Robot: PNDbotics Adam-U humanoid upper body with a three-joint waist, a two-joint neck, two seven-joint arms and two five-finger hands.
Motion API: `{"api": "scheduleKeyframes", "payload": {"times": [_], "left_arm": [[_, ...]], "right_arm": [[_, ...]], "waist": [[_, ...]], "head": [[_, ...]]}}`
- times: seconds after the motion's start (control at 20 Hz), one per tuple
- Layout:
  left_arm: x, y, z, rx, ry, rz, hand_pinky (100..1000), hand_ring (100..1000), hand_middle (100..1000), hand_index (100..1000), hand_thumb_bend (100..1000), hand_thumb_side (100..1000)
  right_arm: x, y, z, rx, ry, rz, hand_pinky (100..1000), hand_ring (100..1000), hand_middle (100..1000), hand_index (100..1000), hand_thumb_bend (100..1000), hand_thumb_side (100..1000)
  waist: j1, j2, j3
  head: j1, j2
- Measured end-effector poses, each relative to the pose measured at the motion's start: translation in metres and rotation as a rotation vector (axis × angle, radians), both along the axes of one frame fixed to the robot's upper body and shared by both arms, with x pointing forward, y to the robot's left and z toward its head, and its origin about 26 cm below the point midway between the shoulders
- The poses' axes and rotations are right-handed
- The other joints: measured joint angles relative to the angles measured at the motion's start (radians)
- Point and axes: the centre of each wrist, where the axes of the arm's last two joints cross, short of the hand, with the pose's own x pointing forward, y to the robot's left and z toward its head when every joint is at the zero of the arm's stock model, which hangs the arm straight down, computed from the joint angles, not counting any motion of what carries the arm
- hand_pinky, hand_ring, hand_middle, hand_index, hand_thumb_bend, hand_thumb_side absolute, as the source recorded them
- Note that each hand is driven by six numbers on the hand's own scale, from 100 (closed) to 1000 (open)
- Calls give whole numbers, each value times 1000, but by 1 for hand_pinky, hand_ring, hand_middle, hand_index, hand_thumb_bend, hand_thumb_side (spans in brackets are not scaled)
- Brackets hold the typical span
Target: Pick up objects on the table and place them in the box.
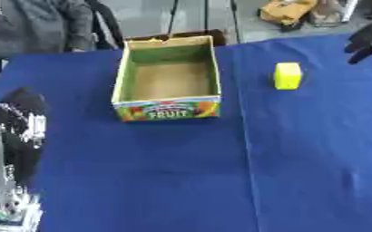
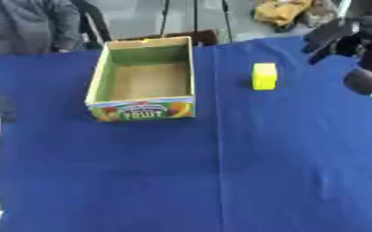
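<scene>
While the head camera looks down on the work area, I see a surface (image 1: 316, 172) covered with a blue cloth, with a seam running down it right of centre. An open-topped cardboard fruit box (image 1: 168, 77) stands upright on the far half of the surface, left of the seam. Its inner walls are green, its floor is bare brown card, and its near outer wall carries a printed panel reading "FRUIT". I see nothing inside it.

A small yellow block (image 1: 287, 75) stands on the cloth to the right of the box, apart from it, and level with the box's middle. Nothing touches the block.

The right robot hand (image 2: 338, 38) shows at the upper right corner of the right eye view, above the surface's far right edge. Its dark fingers are spread and fairly straight, and they hold nothing. It lies to the right of the yellow block and beyond it, with a clear gap between them.

The left robot hand (image 1: 18, 120) shows at the left edge of the left eye view, near the lower corner, with the silver arm below it. I cannot tell how far its fingers are open.
</scene>
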Motion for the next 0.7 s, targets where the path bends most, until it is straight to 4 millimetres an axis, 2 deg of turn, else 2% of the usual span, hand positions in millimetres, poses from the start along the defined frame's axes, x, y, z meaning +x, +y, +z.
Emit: {"api": "scheduleKeyframes", "payload": {"times": [0.25, 0.5, 0.6, 0.65, 0.7], "left_arm": [[0, -2, 0, 5, 1, -13, 569, 593, 599, 781, 494, 630], [1, -3, 2, 14, -2, -30, 569, 593, 599, 782, 494, 628], [1, -4, 3, 16, -5, -41, 569, 592, 599, 782, 496, 628], [1, -4, 3, 16, -7, -47, 569, 592, 599, 782, 496, 627], [1, -5, 4, 17, -11, -54, 569, 592, 599, 782, 497, 627]], "right_arm": [[10, -9, 6, -40, -24, -25, 663, 759, 761, 751, 556, 610], [24, -21, 13, -81, -49, -71, 666, 765, 767, 758, 581, 607], [30, -25, 14, -97, -56, -91, 669, 769, 772, 762, 576, 578], [34, -28, 16, -107, -60, -101, 670, 771, 775, 764, 632, 582], [37, -30, 17, -122, -65, -112, 672, 775, 779, 766, 636, 575]], "waist": [[0, 0, 11], [-3, 0, 26], [-3, 0, 32], [-3, 1, 35], [-3, 2, 38]], "head": [[-9, -2], [-21, -18], [-27, -22], [-28, -25], [-31, -27]]}}
